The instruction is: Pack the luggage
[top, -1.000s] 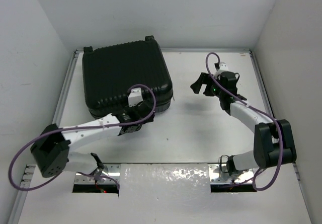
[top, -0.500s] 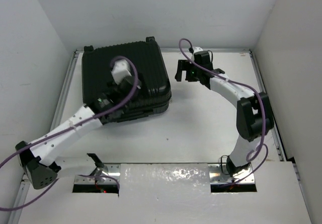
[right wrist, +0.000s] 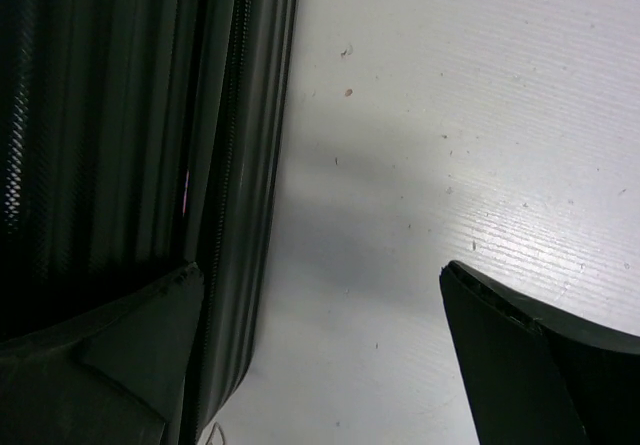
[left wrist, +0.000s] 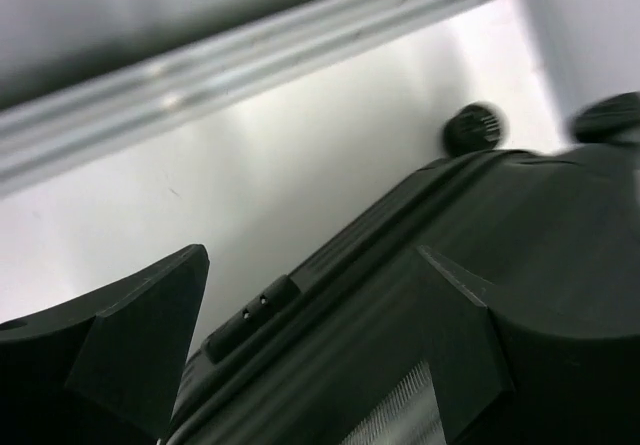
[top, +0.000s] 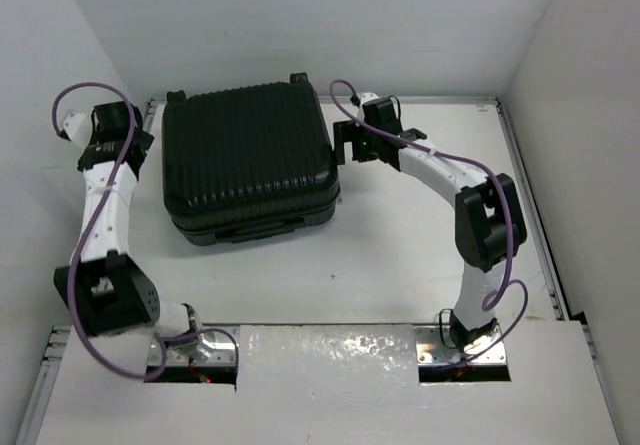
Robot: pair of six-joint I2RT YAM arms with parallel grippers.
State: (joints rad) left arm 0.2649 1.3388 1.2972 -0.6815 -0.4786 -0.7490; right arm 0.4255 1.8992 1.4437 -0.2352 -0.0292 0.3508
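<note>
The luggage (top: 250, 160) is a black ribbed suitcase lying flat and closed at the back left of the white table. My left gripper (top: 135, 143) is open at its left side. In the left wrist view the gripper (left wrist: 312, 265) stands wide over the case's edge (left wrist: 540, 225), with a wheel (left wrist: 473, 128) beyond. My right gripper (top: 348, 145) is open at the case's right side. In the right wrist view the gripper (right wrist: 322, 275) has one finger (right wrist: 140, 345) over the case's zipped side (right wrist: 130, 115) and the other over bare table.
A metal rail (left wrist: 250, 55) runs along the table's left edge, close behind my left gripper. White walls enclose the table on three sides. A shiny wrapped strip (top: 330, 350) lies at the front between the arm bases.
My left arm has swung from over the case's top out to its left side. My right gripper has moved left, close to the case's right side.
</note>
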